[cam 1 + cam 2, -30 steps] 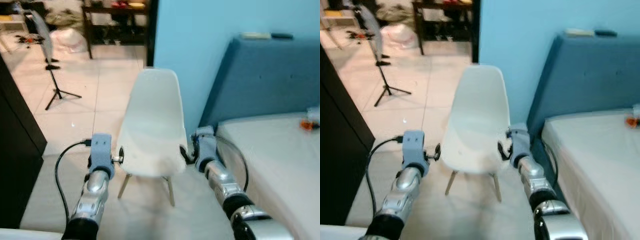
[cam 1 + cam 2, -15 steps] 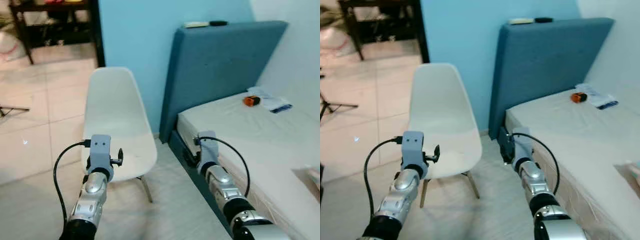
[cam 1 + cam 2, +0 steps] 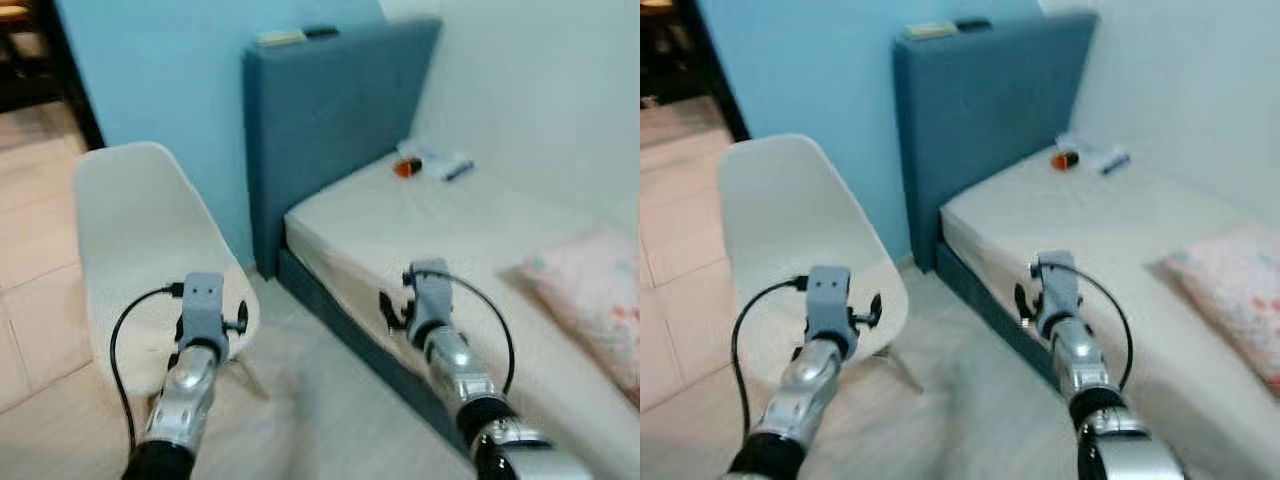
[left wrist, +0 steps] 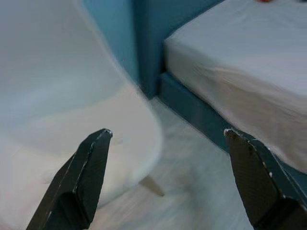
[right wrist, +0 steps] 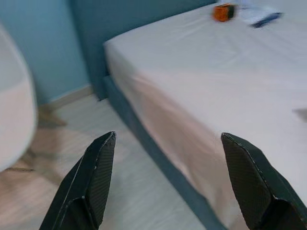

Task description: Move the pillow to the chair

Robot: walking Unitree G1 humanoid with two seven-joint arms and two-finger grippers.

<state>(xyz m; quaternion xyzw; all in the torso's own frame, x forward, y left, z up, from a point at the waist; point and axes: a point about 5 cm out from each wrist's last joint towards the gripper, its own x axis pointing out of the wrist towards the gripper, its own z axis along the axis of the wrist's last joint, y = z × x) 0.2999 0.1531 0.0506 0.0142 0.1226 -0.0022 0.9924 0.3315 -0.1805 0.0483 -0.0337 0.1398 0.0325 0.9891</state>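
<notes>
A pink flowered pillow (image 3: 592, 300) lies on the bed's white sheet (image 3: 400, 230) at the far right. The white plastic chair (image 3: 125, 230) stands on the left beside the bed, its seat bare. Both arms are held forward at waist height. My left gripper (image 4: 168, 132) is open over the chair's seat edge and the floor, with nothing between its fingers. My right gripper (image 5: 168, 136) is also open, pointing at the near side of the bed, well short of the pillow.
A blue padded headboard (image 3: 320, 110) stands against the blue wall, with small flat items (image 3: 285, 37) on top. An orange object (image 3: 403, 168) and some papers lie at the head of the bed. Pale floor (image 3: 320, 400) runs between chair and bed.
The camera has swung to the right: the chair slid to the left of the picture, and the bed and then the pillow came into view. Both grippers stay open.
</notes>
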